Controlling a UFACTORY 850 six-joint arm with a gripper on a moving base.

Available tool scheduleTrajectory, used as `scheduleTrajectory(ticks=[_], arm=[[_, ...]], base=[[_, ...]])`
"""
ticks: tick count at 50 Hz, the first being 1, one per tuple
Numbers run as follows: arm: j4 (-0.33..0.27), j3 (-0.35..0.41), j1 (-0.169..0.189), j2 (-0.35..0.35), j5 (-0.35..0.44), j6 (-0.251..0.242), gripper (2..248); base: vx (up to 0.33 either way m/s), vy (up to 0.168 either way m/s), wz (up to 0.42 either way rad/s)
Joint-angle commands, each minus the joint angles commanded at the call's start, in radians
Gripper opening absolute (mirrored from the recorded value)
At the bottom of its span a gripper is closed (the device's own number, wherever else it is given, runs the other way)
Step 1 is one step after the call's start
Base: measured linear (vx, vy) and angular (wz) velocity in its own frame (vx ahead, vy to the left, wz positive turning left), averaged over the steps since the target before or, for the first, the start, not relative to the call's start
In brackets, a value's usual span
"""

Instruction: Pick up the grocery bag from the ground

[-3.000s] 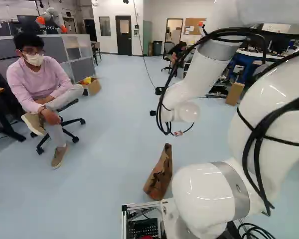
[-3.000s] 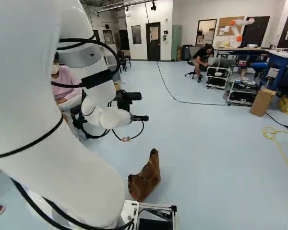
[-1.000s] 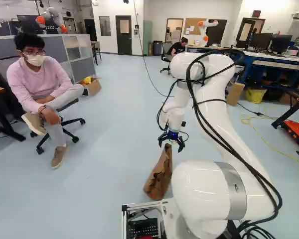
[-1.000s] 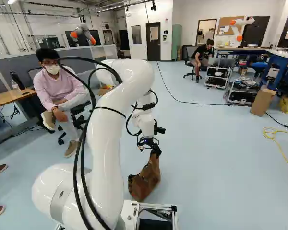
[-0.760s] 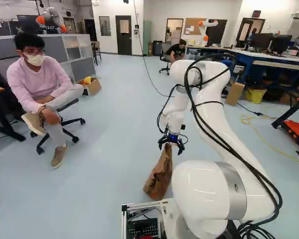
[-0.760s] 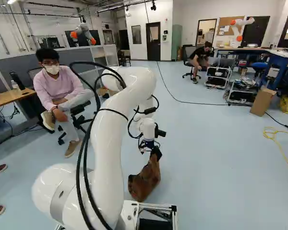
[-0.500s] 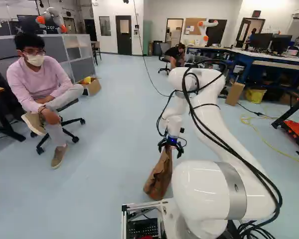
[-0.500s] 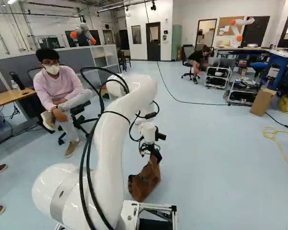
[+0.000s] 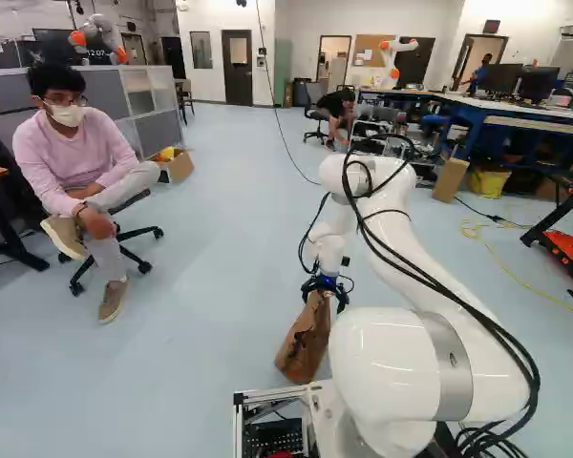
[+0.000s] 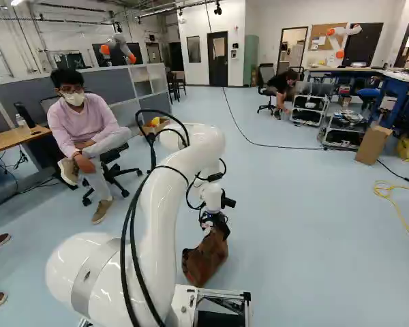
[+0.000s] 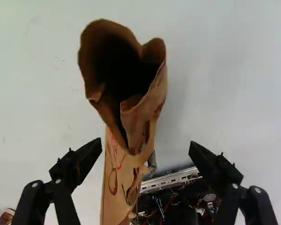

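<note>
I am looking down at a brown paper grocery bag [image 9: 303,343], and it is standing on the pale blue floor [image 9: 201,334]. It is leaning a bit to the right in both base views. The bag is sitting just ahead of my metal base frame [image 9: 267,393], near it.

My big white arm [image 10: 157,218] is bending over and pointing the tool [image 9: 326,294] down at the top of the bag. The tool is staying wide open, and it is not grabbing anything. In the wrist view, one black finger [image 11: 86,158] is sitting on one side of the bag and the other finger is sitting on the other side. I am seeing a gap next to each one. The paper is going up between them, and the mouth of the bag is gaping ahead of them, all dark inside. Its edges are curling and crumpling, and some red marks are showing on the paper.

Farther off in the right base view, a cardboard box [image 10: 373,144] is leaning by a cart [image 10: 344,133]. A yellow cord [image 10: 390,199] is curling on the floor, and another robot [image 10: 339,42] is standing way at the back.
</note>
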State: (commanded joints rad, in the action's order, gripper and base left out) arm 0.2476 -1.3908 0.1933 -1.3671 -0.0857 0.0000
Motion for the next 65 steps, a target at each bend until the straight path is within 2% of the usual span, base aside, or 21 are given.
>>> scheduleTrajectory(ticks=[15,34,35,40,41,45,46,50,51,56,57,61,62,65], arm=[[0.000,-0.092,0.000,-0.101,0.000,0.000,247],[0.000,-0.104,0.000,-0.114,0.000,0.000,245],[0.000,-0.104,0.000,-0.114,0.000,0.000,209],[0.000,-0.104,0.000,-0.114,0.000,0.000,209],[0.000,-0.104,0.000,-0.114,0.000,0.000,170],[0.000,-0.104,0.000,-0.114,0.000,0.000,170],[0.000,-0.104,0.000,-0.114,0.000,0.000,130],[0.000,-0.104,0.000,-0.114,0.000,0.000,130],[0.000,-0.104,0.000,-0.114,0.000,0.000,91],[0.000,-0.104,0.000,-0.114,0.000,0.000,91],[0.000,-0.104,0.000,-0.114,0.000,0.000,54],[0.000,-0.104,0.000,-0.114,0.000,0.000,54],[0.000,-0.103,0.000,-0.113,0.000,0.000,25],[0.000,-0.093,0.000,-0.102,0.000,0.000,25]], base=[[0.000,0.000,0.000],[0.000,0.000,0.000],[0.000,0.000,0.000],[0.000,0.000,0.000],[0.000,0.000,0.000],[0.000,0.000,0.000],[0.000,0.000,0.000],[0.000,0.000,0.000],[0.000,0.000,0.000],[0.000,0.000,0.000],[0.000,0.000,0.000],[0.000,0.000,0.000],[0.000,0.000,0.000],[0.000,0.000,0.000]])
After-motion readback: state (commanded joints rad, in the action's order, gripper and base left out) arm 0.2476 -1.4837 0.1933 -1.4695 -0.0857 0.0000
